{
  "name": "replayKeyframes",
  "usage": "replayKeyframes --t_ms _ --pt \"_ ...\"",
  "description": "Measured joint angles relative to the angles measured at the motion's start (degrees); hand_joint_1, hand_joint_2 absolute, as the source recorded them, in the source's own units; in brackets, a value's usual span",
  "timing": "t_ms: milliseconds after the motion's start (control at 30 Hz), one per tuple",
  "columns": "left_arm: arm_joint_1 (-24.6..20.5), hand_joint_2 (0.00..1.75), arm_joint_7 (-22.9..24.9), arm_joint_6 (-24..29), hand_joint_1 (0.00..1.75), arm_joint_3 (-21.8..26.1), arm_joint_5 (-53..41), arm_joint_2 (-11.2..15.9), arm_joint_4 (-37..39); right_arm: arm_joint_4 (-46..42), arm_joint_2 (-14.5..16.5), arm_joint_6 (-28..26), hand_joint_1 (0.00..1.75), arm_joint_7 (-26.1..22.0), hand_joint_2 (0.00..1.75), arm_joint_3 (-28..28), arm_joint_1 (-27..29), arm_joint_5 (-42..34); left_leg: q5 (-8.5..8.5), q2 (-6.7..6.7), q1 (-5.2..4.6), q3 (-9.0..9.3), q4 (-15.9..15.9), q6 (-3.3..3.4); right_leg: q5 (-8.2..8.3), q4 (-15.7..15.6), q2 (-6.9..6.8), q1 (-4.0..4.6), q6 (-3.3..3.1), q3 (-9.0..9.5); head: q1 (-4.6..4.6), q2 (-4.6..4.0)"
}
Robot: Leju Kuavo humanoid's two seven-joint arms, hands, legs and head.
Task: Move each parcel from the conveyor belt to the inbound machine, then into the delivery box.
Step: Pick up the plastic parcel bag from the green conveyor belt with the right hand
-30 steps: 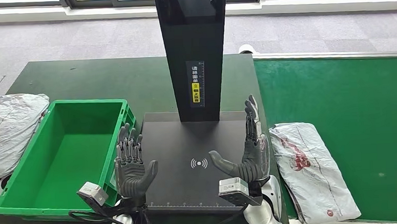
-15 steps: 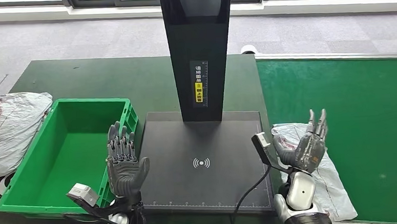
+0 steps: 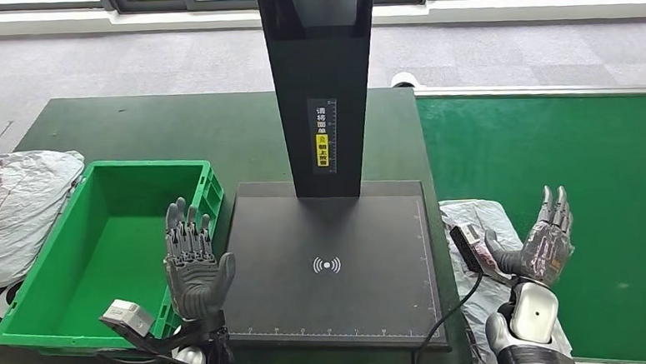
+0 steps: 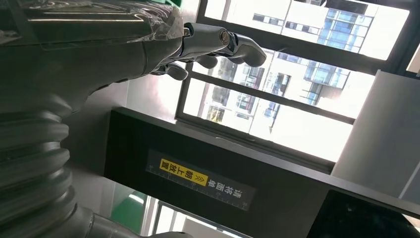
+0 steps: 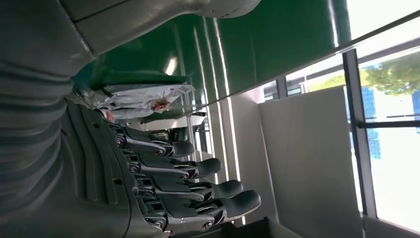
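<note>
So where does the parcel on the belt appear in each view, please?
Head view: the parcel lies on the right, next to the machine, partly behind the right hand.
Left wrist view: not in this picture.
Right wrist view: the parcel lies just beyond the hand's fingers.
Shared landmark: the green belt under the parcel, in the head and right wrist views.

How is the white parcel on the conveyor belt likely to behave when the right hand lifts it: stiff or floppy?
Probably floppy: the white parcel is a wrinkled plastic bag lying flat on the conveyor belt, so it should sag from the right hand. Its glossy film looks slippery. It seems thin, so likely light, though its contents are hidden.
</note>
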Motion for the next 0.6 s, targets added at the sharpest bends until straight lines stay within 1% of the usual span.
replayKeyframes --t_ms 67,133,200,300,400,467,533,600 --pt "0.01 1.75 0.0 0.04 0.0 0.03 -0.1 0.0 -0.01 4.86 -0.15 1.53 0.0 1.37 1.75 -0.09 -2.11 -0.14 0.01 0.04 0.0 0.02 0.0 0.0 0.01 0.0 0.02 -0.01 0.0 0.0 -0.01 0.0" --pt "0.02 1.75 0.0 -0.21 0.0 0.06 -0.26 -0.01 -0.02 10.76 -0.35 4.42 0.0 0.45 1.75 -0.47 -4.36 -0.39 0.03 0.07 0.0 0.03 0.01 0.03 0.02 0.0 0.04 -0.02 0.02 0.0 0.0 0.0" --pt "0.02 1.75 0.01 -0.44 0.0 0.09 -0.34 -0.01 -0.02 15.23 -0.47 6.15 0.0 -0.5 1.75 -0.89 -5.76 -0.53 0.05 0.04 -0.01 0.0 0.01 0.06 0.03 0.0 0.01 -0.03 0.04 0.01 -0.01 0.0" --pt "0.03 1.75 -0.01 -0.49 0.0 0.15 -0.36 0.0 -0.02 19.55 -0.51 6.57 0.0 -0.85 1.75 -1.14 -7.18 -0.55 0.06 0.01 -0.01 -0.01 0.01 0.07 0.04 0.0 -0.01 -0.03 0.04 0.0 -0.01 0.0" --pt "0.04 1.75 -0.01 -0.55 0.0 0.2 -0.38 -0.01 -0.02 22.03 -0.57 7.1 0.0 -1.23 1.75 -1.27 -7.98 -0.67 0.05 0.02 -0.01 -0.01 0.01 0.06 0.04 0.0 0.0 -0.03 0.04 -0.01 -0.01 0.0" --pt "0.03 1.75 -0.01 -0.77 0.0 0.25 -0.45 -0.02 -0.01 23.38 -0.58 9.11 0.0 -3.41 1.75 -1.77 -8.53 -1.66 0.05 0.03 -0.01 -0.01 0.01 0.06 0.03 0.0 0.02 -0.03 0.04 -0.03 -0.01 0.0" --pt "0.04 1.75 -0.01 -1.09 0.0 0.41 -0.59 -0.03 0.01 24.65 -0.58 12.38 0.0 -6.9 1.75 -2.86 -9.08 -3.65 0.05 0.04 -0.01 -0.01 0.01 0.06 0.03 0.0 0.03 -0.03 0.04 -0.03 -0.01 0.0" --pt "0.07 1.75 0.0 -1.27 0.0 0.59 -0.69 -0.04 0.03 25.65 -0.58 15.19 0.0 -8.65 1.75 -3.99 -9.5 -4.93 0.05 0.04 0.0 0.0 0.01 0.06 0.03 -0.01 0.03 -0.02 0.04 -0.02 0.0 0.0"
